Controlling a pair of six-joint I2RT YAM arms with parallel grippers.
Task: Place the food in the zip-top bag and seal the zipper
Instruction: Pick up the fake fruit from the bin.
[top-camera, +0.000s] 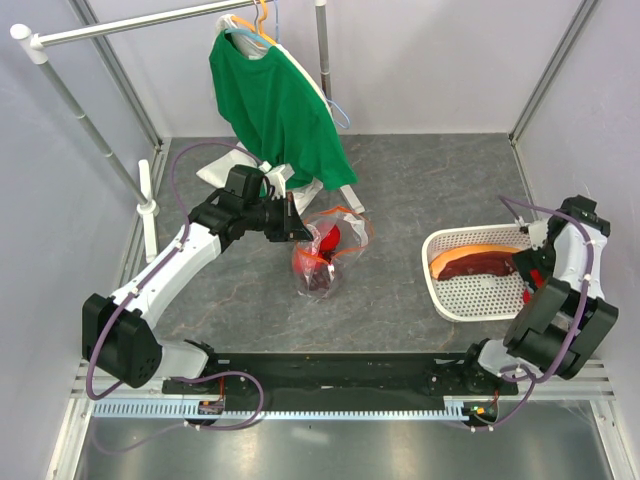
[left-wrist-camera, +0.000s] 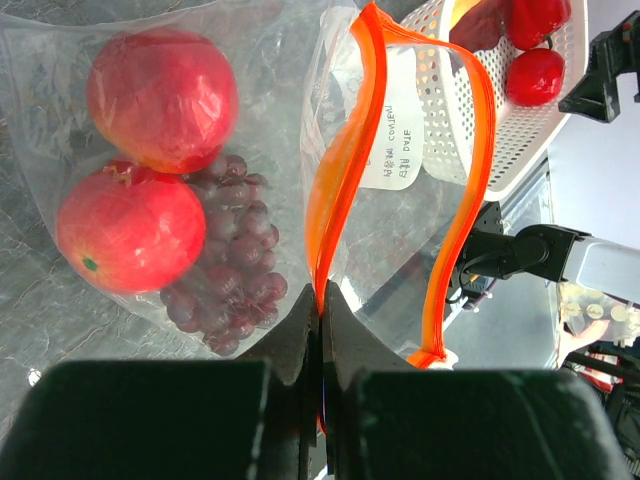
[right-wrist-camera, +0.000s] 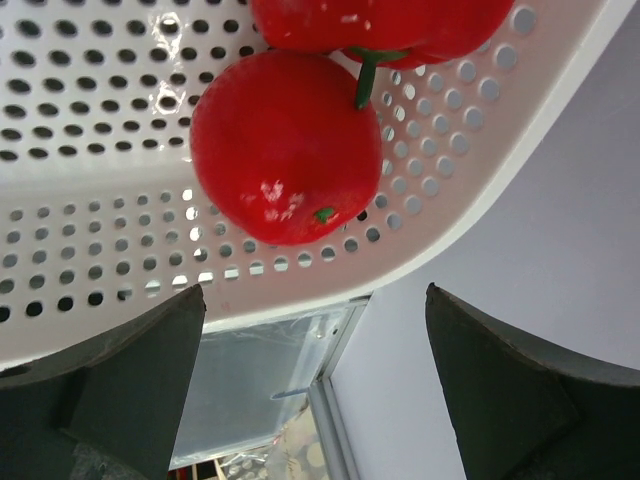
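So the left gripper (left-wrist-camera: 320, 312) is pinching the zipper (left-wrist-camera: 468, 190). Its jaws are clamped down tight on one lip of the orange strip, with nothing else in them. The zip-top bag (top-camera: 322, 262) is sitting mid-table, left of the white basket (top-camera: 470, 292) and just near of the hanging green shirt (top-camera: 275, 100). Its mouth is gaping toward the basket. Two red fruits (left-wrist-camera: 130, 228) and the grape bunch (left-wrist-camera: 232, 275) are lying inside it, pressed together.

The right gripper (right-wrist-camera: 312, 300) is hanging over the basket's corner, spread wide and holding nothing. A round fruit (right-wrist-camera: 285, 145) is sitting right in front of it, touching what looks like the bell pepper (right-wrist-camera: 400, 20).

Here's what I'm worrying about:

- That fruit is glossy and round, so a slightly off-centre squeeze could squirt it out along the basket wall.
- It's snugged against the pepper, so a finger could be landing on the stem instead of the fruit.
- Only one lip of the bag is being held. The free lip could flop shut, and an incoming fruit would then be bouncing off the plastic.
- Any tug from the left arm could tip the bag and roll the fruit inside back out.
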